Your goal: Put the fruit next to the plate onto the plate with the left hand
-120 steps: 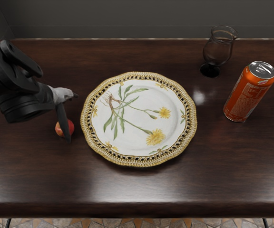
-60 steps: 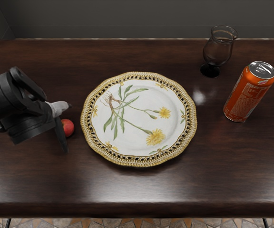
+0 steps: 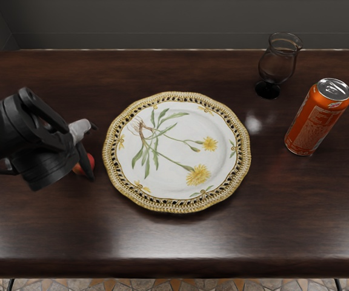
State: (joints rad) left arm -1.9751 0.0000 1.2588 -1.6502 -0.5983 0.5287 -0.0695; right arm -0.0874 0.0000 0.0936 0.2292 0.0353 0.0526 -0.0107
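Note:
A small red fruit (image 3: 79, 168) lies on the dark table just left of the plate (image 3: 178, 97), mostly hidden behind my left hand. The plate is white with a gold lattice rim and painted yellow flowers, and nothing lies on it. My left hand (image 3: 85, 151) comes in from the left edge and hovers right over the fruit. One dark finger (image 3: 86, 162) crosses the fruit and the grey thumb (image 3: 80, 128) points toward the plate. The fingers look spread, and I see no closed grasp.
An orange drink can (image 3: 317, 116) stands at the right. A dark wine glass (image 3: 276, 63) stands at the back right. The table's front edge (image 3: 174, 270) runs along the bottom of the view.
My left hand has dropped lower and slid right, and it now covers most of the fruit. The fruit and plate have stayed where they were.

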